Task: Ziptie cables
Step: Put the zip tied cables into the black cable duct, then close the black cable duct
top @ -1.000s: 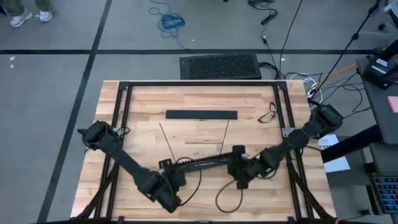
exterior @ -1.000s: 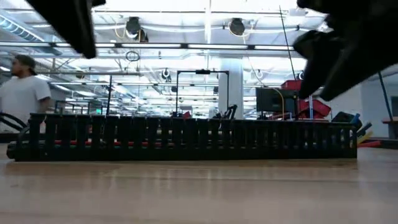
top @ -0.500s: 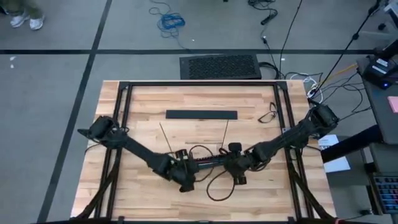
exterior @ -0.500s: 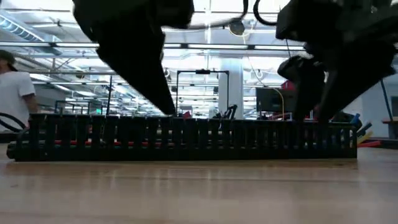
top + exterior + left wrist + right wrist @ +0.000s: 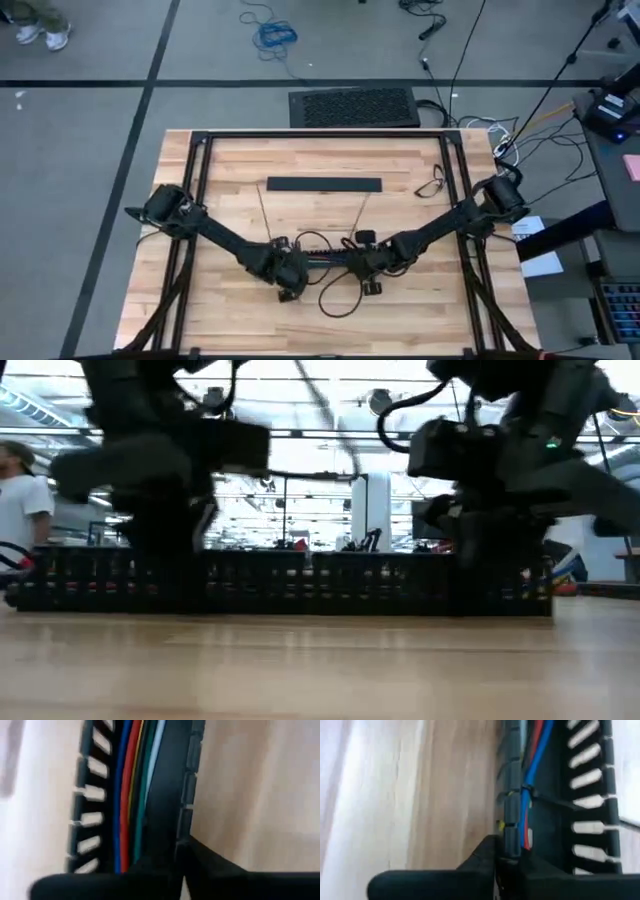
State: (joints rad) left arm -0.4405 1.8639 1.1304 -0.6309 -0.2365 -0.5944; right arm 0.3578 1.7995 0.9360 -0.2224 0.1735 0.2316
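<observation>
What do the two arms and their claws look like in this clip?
Both arms are dark, slim and jointed. The left claw and right claw are matching dark blocks. Black cables loop off the arms, and a small green light shows on one arm in the low view.

floor: grey, dark seam lines, blue cable coil (image 5: 274, 35) top centre | black mat (image 5: 354, 107) above the table (image 5: 230, 160) | desk (image 5: 612, 150) at right edge | low view: bright ceiling lights, white pillar (image 5: 377, 510) centre, person (image 5: 20, 500) far left
</observation>
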